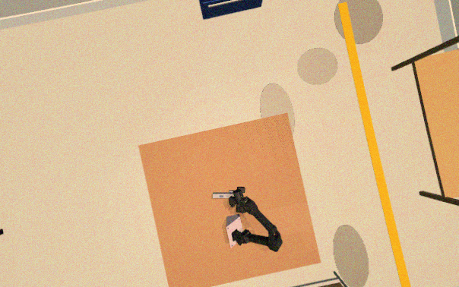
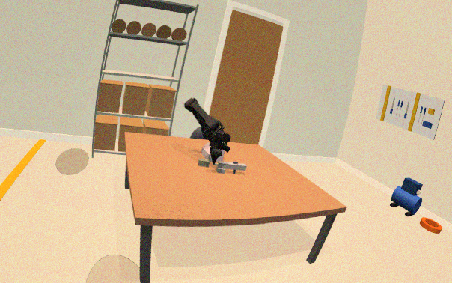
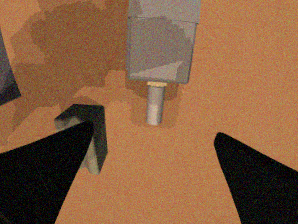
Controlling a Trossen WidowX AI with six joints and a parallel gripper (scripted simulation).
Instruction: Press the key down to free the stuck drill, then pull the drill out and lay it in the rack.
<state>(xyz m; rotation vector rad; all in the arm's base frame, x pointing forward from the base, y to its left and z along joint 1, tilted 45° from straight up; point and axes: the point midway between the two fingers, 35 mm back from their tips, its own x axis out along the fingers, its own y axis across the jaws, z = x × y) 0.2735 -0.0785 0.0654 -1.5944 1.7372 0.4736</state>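
Note:
My gripper is open and empty, pointing down close to the table top. In the wrist view, the grey holder block lies straight ahead of the fingers. The drill's pale tip pokes out of its near end, between my two fingertips and a little ahead of them. A small dark key knob shows on top of the block in the exterior view. The pinkish wedge-shaped piece stands by the arm's base.
A small grey block lies on the orange table right beside my left finger. A shelf unit and a door stand behind the table.

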